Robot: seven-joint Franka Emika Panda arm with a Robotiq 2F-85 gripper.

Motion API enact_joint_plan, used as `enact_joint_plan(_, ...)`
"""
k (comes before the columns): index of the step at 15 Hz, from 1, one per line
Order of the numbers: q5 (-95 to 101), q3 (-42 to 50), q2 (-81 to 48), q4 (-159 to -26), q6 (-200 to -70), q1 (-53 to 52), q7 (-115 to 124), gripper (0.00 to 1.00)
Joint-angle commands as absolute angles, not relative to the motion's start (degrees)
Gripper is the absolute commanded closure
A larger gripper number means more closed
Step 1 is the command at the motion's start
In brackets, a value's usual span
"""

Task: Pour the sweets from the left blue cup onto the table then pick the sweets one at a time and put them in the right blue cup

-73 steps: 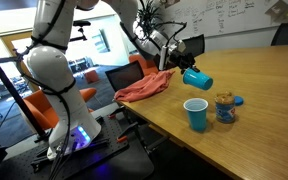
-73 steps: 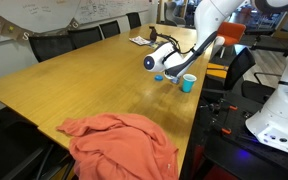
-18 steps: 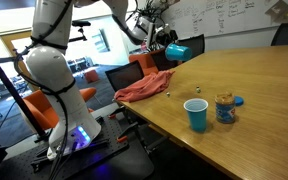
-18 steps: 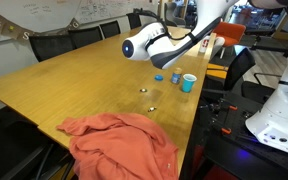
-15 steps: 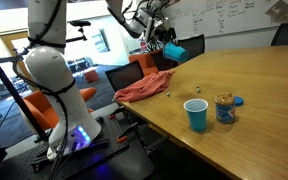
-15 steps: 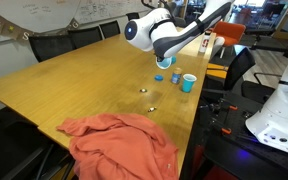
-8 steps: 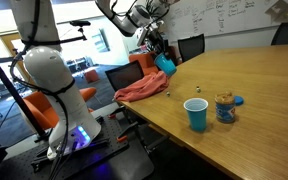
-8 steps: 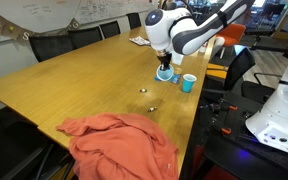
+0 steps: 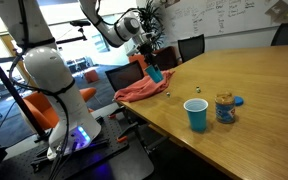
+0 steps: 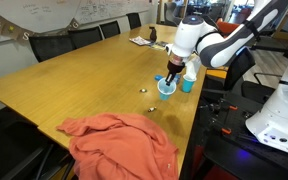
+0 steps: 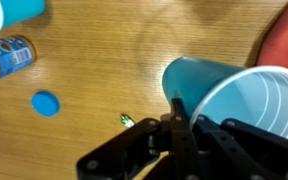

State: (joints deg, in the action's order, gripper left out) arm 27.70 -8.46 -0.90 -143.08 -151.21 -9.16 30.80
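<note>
**Two sweets loose on the table, teal cup pinched at the rim**

Two of the sweets (image 10: 142, 91) are seen in an exterior view as tiny pale pieces lying close together on the table (image 10: 74, 80), apart from both cups. In the wrist view a single piece (image 11: 126, 119) is shown on the wood just left of the held cup.

The left blue cup (image 9: 154, 72) is held off to the left side of the table, with the gripper (image 9: 151, 62) above it and the jaws closed on its rim. Its open mouth is turned towards the wrist camera (image 11: 234, 105), and nothing can be made out inside it. Its base is clear of the wood.

The right blue cup (image 9: 196, 114) is set upright on the table, nearer and to the right of the held cup and well apart from it. A clear jar (image 9: 224, 108) with yellowish contents is placed just to its right, and a blue lid (image 9: 238, 101) is laid on the wood beside the jar.

An orange cloth (image 9: 144, 87) is draped over the table's left edge, close by the held cup.
</note>
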Motion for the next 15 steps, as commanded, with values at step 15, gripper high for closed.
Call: enact_joint_plan(15,14.85,-28.33,-17.76,-146.73,-192.52,14.14,22.01,1.0)
